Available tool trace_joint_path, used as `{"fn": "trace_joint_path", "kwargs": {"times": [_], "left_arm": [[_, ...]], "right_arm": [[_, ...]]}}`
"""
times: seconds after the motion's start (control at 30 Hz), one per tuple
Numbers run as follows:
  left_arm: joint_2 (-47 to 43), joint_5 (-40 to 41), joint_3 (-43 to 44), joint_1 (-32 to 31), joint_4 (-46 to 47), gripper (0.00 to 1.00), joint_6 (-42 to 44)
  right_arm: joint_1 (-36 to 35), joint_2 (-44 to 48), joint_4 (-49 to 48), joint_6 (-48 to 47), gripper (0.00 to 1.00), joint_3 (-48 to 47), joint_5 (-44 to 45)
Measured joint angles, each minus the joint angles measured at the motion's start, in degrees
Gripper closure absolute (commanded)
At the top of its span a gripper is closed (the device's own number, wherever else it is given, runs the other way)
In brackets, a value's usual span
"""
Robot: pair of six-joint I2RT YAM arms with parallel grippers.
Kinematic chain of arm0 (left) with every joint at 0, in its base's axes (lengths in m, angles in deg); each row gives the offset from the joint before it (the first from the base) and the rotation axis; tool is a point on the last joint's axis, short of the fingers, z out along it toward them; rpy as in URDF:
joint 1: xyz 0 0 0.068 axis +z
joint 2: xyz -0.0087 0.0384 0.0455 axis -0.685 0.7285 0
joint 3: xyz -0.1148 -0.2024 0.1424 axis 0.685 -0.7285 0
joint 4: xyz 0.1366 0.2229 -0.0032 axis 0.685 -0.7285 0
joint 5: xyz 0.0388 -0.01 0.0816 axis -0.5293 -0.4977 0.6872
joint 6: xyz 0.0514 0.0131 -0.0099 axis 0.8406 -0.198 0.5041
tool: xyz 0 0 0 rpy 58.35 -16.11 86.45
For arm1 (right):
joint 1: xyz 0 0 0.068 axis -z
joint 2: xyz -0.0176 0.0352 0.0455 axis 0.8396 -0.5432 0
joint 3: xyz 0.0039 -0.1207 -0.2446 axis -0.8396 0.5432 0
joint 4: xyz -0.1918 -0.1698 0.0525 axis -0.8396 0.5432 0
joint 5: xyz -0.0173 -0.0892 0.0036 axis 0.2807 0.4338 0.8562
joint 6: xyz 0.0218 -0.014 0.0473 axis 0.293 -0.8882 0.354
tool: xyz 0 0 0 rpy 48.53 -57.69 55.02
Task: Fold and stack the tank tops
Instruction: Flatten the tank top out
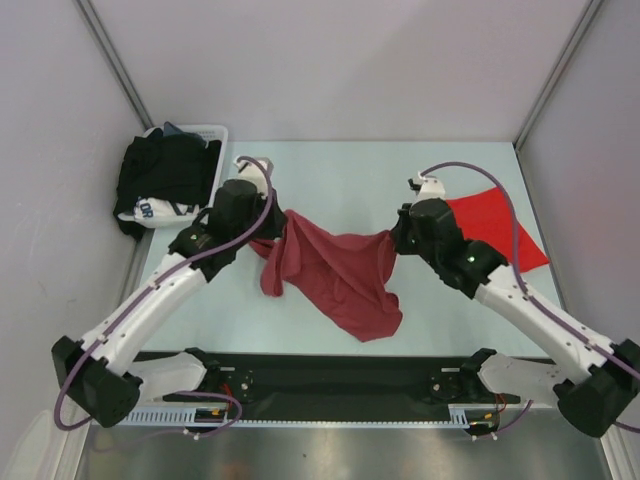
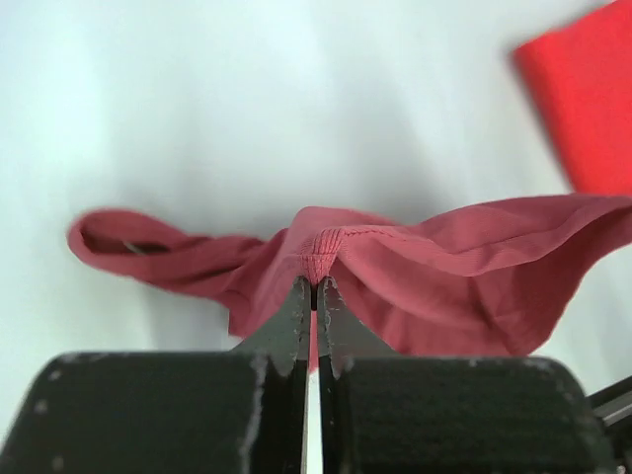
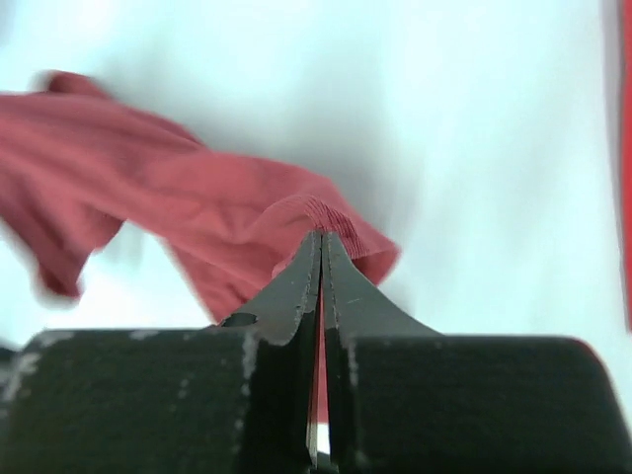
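A dusty maroon tank top [image 1: 340, 275] hangs bunched between my two arms in the middle of the table. My left gripper [image 2: 314, 283] is shut on a ribbed hem of the maroon tank top [image 2: 444, 276], with a strap loop trailing off to the left. My right gripper [image 3: 321, 235] is shut on another ribbed edge of the same maroon tank top [image 3: 197, 212]. In the top view the left gripper [image 1: 270, 228] holds its left end and the right gripper [image 1: 397, 240] its right end. A bright red tank top [image 1: 495, 232] lies flat at the right, behind my right arm.
A white basket [image 1: 210, 135] at the back left holds black garments [image 1: 165, 175] and a white cloth with dark lettering [image 1: 150, 210]. Grey walls close in the table on the left, back and right. A black strip runs along the near edge.
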Motion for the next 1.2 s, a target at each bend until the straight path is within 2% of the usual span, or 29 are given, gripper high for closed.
{"fn": "trace_joint_path", "kwargs": {"times": [0.2, 0.4, 0.5, 0.6, 0.7, 0.83, 0.93, 1.07, 1.2], "left_arm": [[-10.3, -1.1, 4.5, 0.1, -3.2, 1.00, 1.0], [-25.7, -4.9, 5.5, 0.1, -9.3, 1.00, 2.6], [-30.4, -6.0, 8.3, 0.1, -12.7, 1.00, 3.0], [-31.3, -6.3, 12.1, 0.1, -13.9, 1.00, 3.4], [-28.7, -6.3, 14.3, 0.1, -13.5, 1.00, 3.8], [-19.6, -6.4, 15.0, 0.1, -10.2, 1.00, 3.9], [-9.6, -6.9, 15.2, 0.1, -6.6, 1.00, 3.8], [5.2, -7.0, 13.2, 0.7, 0.4, 1.00, 3.7], [18.9, -7.2, 10.3, 3.0, 6.3, 1.00, 2.3]], "right_arm": [[-2.6, 11.8, 2.6, -2.3, 1.00, -4.5, -5.8], [-5.4, 26.4, 7.5, -3.2, 1.00, -6.8, -12.9], [-5.6, 30.8, 9.4, -3.2, 1.00, -9.7, -15.4], [-5.7, 30.9, 10.6, -3.5, 1.00, -14.8, -16.0], [-5.7, 26.7, 11.1, -4.4, 1.00, -19.3, -13.9], [-3.0, 16.2, 11.9, -5.6, 1.00, -23.5, -10.8], [5.9, 7.4, 10.3, -5.7, 1.00, -23.9, -14.2], [17.7, -4.5, 4.7, -4.9, 1.00, -19.2, -20.4], [24.4, -17.7, -1.2, -3.4, 1.00, -17.6, -25.9]]}}
